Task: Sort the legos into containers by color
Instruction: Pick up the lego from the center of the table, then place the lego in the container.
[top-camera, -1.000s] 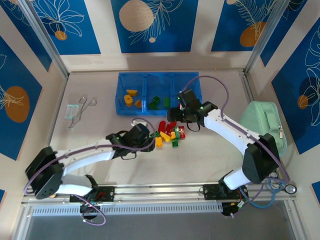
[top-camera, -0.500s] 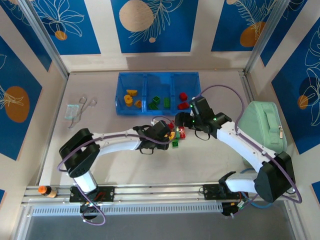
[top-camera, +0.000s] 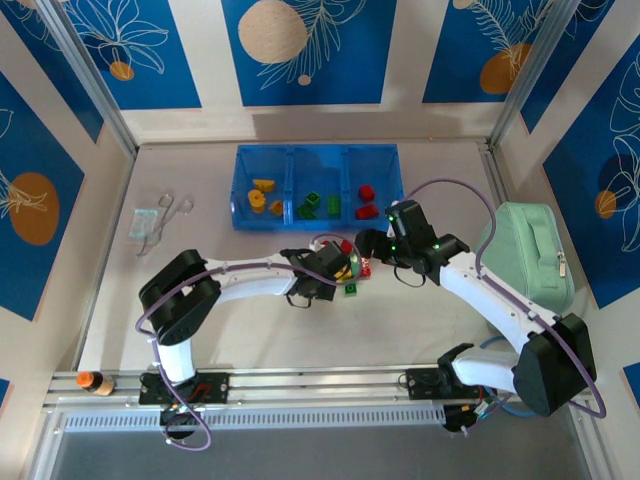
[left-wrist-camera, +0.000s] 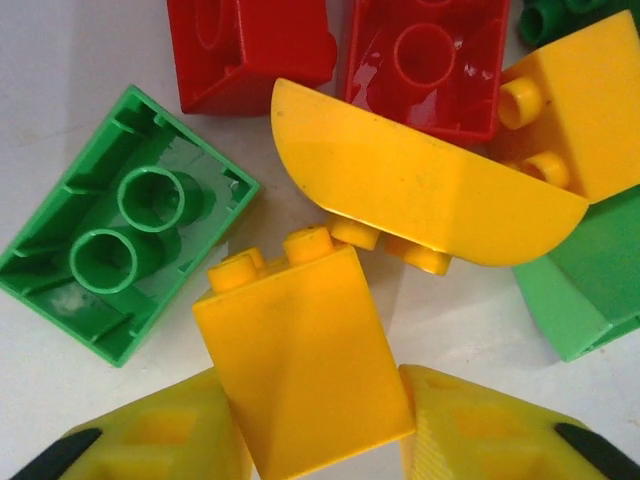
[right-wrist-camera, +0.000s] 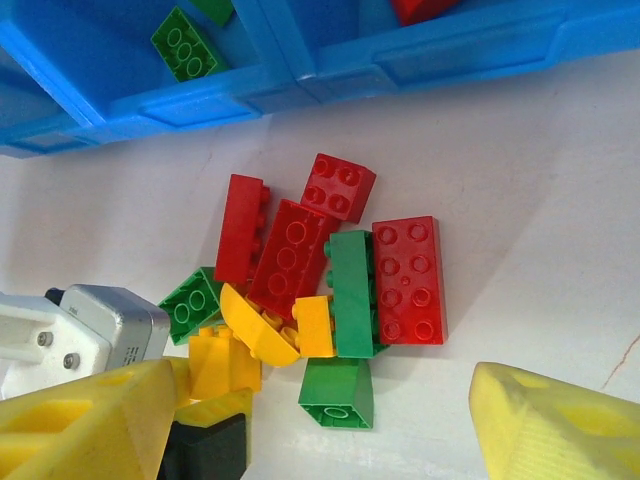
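Jaws on the left gripper (left-wrist-camera: 310, 445) sit narrow, with both yellow fingertips (left-wrist-camera: 150, 440) against the sides of a yellow sloped brick (left-wrist-camera: 300, 350) at the bottom of the left wrist frame. I read that as a grip. The right gripper (right-wrist-camera: 320, 425) hangs wide and empty at the lower edge of its own frame, just short of the loose pile (right-wrist-camera: 320, 280).

From overhead, that pile lies mid-frame, just below the blue tray (top-camera: 380, 165) in the upper middle. The tray's left compartment (top-camera: 262, 168) holds yellow pieces, the middle one green and the right one red.

I judge the step in hand to be pulling one yellow brick out of the pile, with several red, green and yellow ones left to sort. A curved yellow piece (left-wrist-camera: 420, 190) lies stud to stud with mine, and a green brick (left-wrist-camera: 120, 260) lies just beside it at left. So I want a straight lift clear of both, then a carry up-frame to the left compartment.
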